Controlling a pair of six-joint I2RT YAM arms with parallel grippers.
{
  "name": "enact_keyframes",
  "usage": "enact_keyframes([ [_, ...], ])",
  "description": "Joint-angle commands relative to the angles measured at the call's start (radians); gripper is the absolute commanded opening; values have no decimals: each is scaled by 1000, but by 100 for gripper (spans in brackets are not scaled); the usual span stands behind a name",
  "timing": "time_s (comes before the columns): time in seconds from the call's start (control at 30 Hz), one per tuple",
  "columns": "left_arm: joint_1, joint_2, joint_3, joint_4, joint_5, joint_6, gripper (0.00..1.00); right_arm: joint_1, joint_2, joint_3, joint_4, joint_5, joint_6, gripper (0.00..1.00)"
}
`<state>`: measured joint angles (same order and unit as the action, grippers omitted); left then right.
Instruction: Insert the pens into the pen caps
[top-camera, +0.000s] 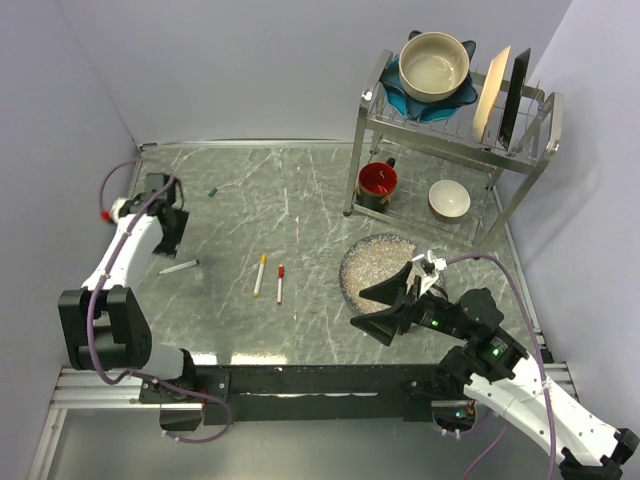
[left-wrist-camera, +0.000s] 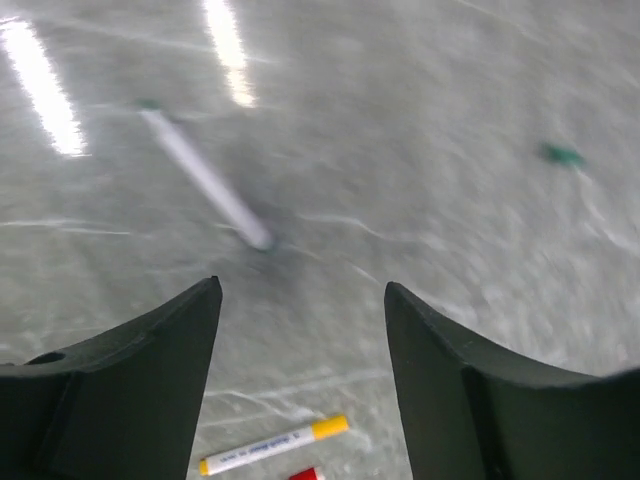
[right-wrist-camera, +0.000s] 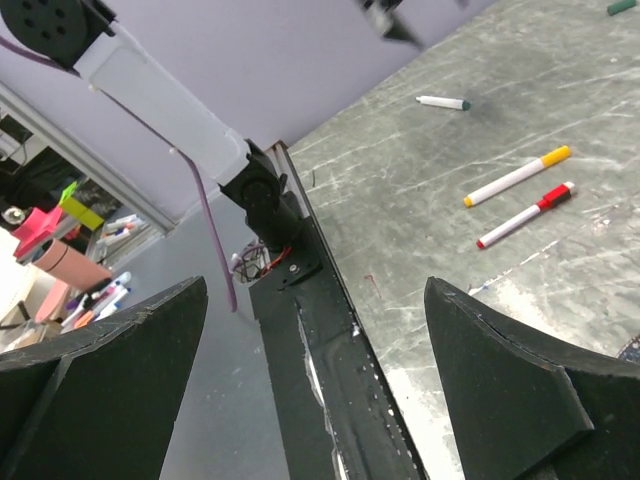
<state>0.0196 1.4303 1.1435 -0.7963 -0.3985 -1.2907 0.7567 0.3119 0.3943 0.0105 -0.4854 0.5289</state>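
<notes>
A white pen with a bare green tip (top-camera: 178, 267) lies at the table's left; it shows blurred in the left wrist view (left-wrist-camera: 205, 180) and far off in the right wrist view (right-wrist-camera: 442, 102). The dark green cap (top-camera: 212, 190) lies apart from it, further back (left-wrist-camera: 563, 155). A pen with a yellow cap on it (top-camera: 261, 273) and a pen with a red cap on it (top-camera: 280, 283) lie side by side mid-table (right-wrist-camera: 517, 175) (right-wrist-camera: 525, 214). My left gripper (top-camera: 167, 243) (left-wrist-camera: 300, 290) is open and empty, just behind the green-tipped pen. My right gripper (top-camera: 358, 310) (right-wrist-camera: 315, 290) is open and empty over the table's near edge.
A glittery round plate (top-camera: 378, 270) lies next to the right gripper. A wire dish rack (top-camera: 455, 135) at the back right holds bowls, plates, a red mug (top-camera: 378, 185) and a white bowl (top-camera: 449, 199). The black base rail (right-wrist-camera: 330, 340) runs along the near edge.
</notes>
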Motion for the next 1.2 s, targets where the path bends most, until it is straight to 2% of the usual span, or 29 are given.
enact_keyframes([
  [0.0,107,15,-71,-72,144,-163,69,3,-7,51,-1,22,-23,97],
  [0.13,170,65,-91,-52,162,-186,67,4,3,57,-3,25,-27,97],
  [0.43,201,182,-87,-7,164,-208,64,4,12,77,-23,56,-56,97],
  [0.63,209,245,-80,3,159,-228,61,3,76,84,-14,51,-60,96],
  [0.93,227,346,-94,31,158,-214,50,4,98,90,23,64,-58,96],
  [1.03,233,366,-106,58,158,-197,42,4,110,101,22,59,-55,96],
  [1.07,233,369,-111,68,161,-188,32,4,108,98,28,60,-52,96],
  [1.13,235,378,-114,69,165,-165,21,3,108,94,34,70,-38,96],
  [1.17,235,380,-117,75,179,-157,5,3,111,97,37,70,-32,96],
])
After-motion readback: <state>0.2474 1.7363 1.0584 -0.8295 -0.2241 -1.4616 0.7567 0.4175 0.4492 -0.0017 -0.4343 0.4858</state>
